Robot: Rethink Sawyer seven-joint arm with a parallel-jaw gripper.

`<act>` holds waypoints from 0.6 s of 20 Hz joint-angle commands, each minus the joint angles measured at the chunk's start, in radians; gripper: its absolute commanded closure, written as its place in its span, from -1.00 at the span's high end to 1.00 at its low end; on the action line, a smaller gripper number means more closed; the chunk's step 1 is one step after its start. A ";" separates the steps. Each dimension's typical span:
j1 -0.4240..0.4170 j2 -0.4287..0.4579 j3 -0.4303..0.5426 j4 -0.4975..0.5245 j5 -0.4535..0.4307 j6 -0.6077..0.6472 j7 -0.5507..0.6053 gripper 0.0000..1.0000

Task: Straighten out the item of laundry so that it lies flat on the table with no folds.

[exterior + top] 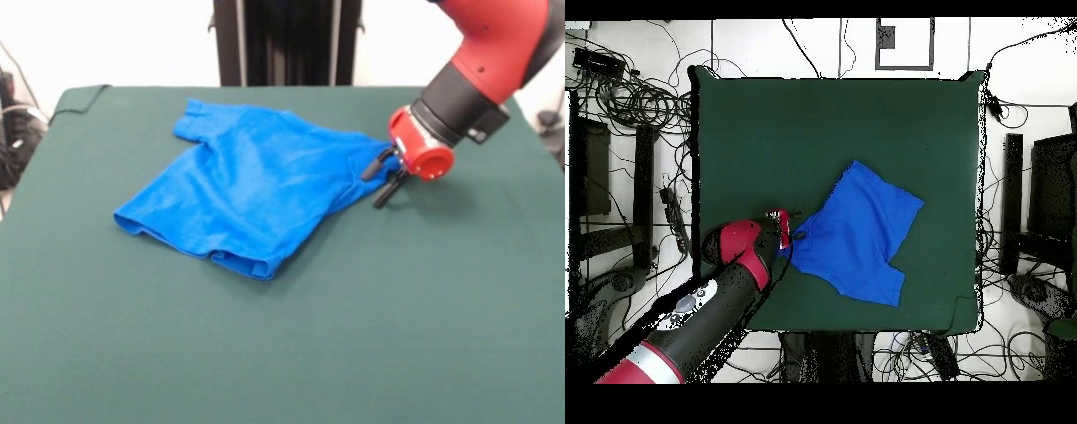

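front: across table, facing robot, close | overhead: straight down, farther | shared: whole tabletop

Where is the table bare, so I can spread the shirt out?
Bare table stretches along the whole camera-side edge in the front view, in front of the shirt. Crowded only beside the gripper at the shirt's edge.

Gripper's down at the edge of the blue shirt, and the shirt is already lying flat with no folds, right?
Not quite. The gripper is at the shirt's edge, but the shirt isn't flat: the front view shows it rumpled, with its near corner doubled over and a sleeve bunched at the far side.
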 commanded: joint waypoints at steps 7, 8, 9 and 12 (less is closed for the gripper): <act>0.074 0.060 0.306 -0.033 0.207 0.029 0.298 1.00; 0.077 0.062 0.303 -0.034 0.211 0.028 0.299 1.00; 0.080 0.063 0.301 -0.036 0.216 0.026 0.302 1.00; 0.070 0.046 0.329 -0.015 0.232 -0.018 0.283 1.00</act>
